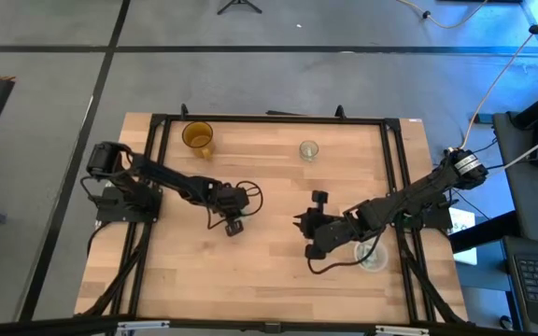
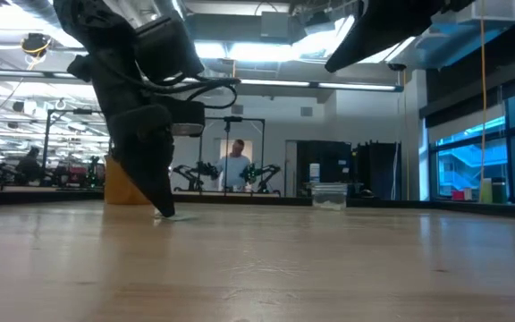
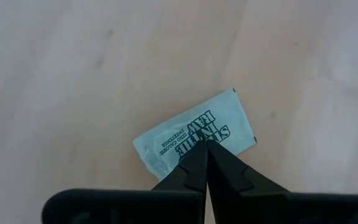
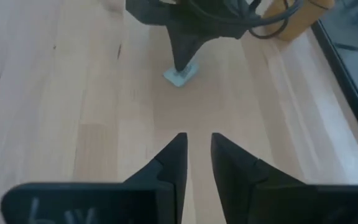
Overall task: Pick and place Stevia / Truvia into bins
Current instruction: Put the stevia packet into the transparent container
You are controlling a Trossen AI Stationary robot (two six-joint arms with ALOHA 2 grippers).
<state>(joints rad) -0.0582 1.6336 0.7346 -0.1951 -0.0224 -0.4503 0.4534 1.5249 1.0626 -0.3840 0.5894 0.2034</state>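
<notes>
One Stevia sachet (image 3: 194, 134), pale green with dark print, lies flat on the wooden table near its middle. It also shows as a pale slip in the right wrist view (image 4: 181, 76) and the low view (image 2: 179, 216). My left gripper (image 3: 207, 155) (image 1: 234, 225) stands over it, pointing down, shut on its edge. My right gripper (image 4: 197, 142) (image 1: 306, 224) is open and hovers to the sachet's right, touching nothing. The clear round bin (image 1: 372, 254) sits under the right arm near the table's right edge. My left gripper has its two fingertips (image 3: 197, 163) shut together on the middle of the sachet's long printed edge (image 3: 199, 144), coming from above and pointing down. The sachet lies flat on the table under them; how much paper sits between the tips is hidden by the fingers.
An amber cup (image 1: 197, 137) stands at the far left of the table and a small clear cup (image 1: 308, 149) at the far middle. A black frame (image 1: 395, 168) runs around the table. A person (image 2: 234, 166) stands in the room beyond.
</notes>
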